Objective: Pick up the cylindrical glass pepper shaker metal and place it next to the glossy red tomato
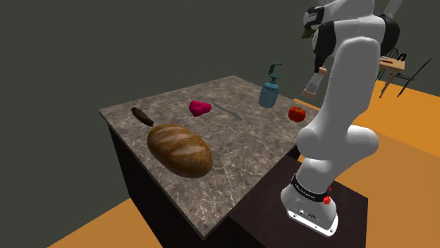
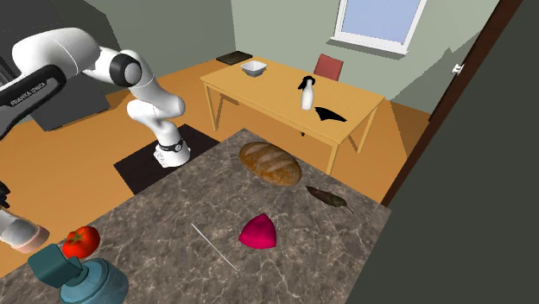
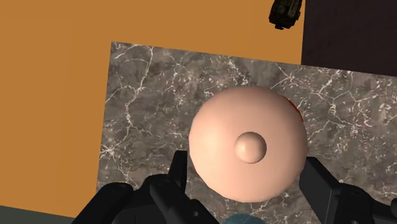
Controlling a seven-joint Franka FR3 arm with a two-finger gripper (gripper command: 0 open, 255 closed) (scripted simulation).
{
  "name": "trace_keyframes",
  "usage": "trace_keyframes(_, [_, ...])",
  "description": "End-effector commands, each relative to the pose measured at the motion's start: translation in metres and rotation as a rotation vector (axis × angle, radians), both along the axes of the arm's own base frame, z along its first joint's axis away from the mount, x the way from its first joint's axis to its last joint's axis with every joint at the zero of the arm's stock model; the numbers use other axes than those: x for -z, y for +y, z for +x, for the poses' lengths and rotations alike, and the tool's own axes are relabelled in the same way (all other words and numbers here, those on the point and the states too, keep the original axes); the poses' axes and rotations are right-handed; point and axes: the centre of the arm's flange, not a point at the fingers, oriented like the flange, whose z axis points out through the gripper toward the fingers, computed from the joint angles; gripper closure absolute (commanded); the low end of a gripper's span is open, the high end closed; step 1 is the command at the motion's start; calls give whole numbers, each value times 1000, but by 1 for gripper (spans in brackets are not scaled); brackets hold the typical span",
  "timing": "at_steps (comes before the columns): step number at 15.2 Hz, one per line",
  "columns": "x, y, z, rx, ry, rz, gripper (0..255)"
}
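While the gripper (image 3: 248, 172) is clamping it, shaker (image 1: 311, 86): hanging tilted in the air just above the tomato (image 1: 297, 113). It is drawn pale pink, with its knobbed end facing the hand.
Grip: one black finger is pressing on each side of the round body. To my eye they are gripping its widest part, which should be keeping it from slipping.
Height: it is riding well off the counter (image 1: 233, 151), I judge so that it is not scraping the stone on its way over.
Tomato: sitting on the counter, peeking out as a red sliver from behind the shaker in the wrist view, so the load is hovering almost over it.
Bottle (image 1: 269, 90): standing near the tomato, narrowing the free spot on that side.
Bread (image 1: 180, 149): lying well apart from the tomato, not interfering.
Next: I am guessing the shaker is needing a sideways shift off the tomato before going down, or it risks landing on top.
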Motion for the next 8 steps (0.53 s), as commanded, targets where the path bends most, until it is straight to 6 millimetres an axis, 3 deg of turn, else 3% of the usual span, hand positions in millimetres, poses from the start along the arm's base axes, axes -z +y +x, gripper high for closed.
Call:
trace_keyframes(1, [2, -23, -13, -3, 0, 0, 255])
trace_keyframes(6, [2, -80, -49, -3, 0, 0, 255])
trace_keyframes(8, [12, -80, -49, -3, 0, 0, 255])
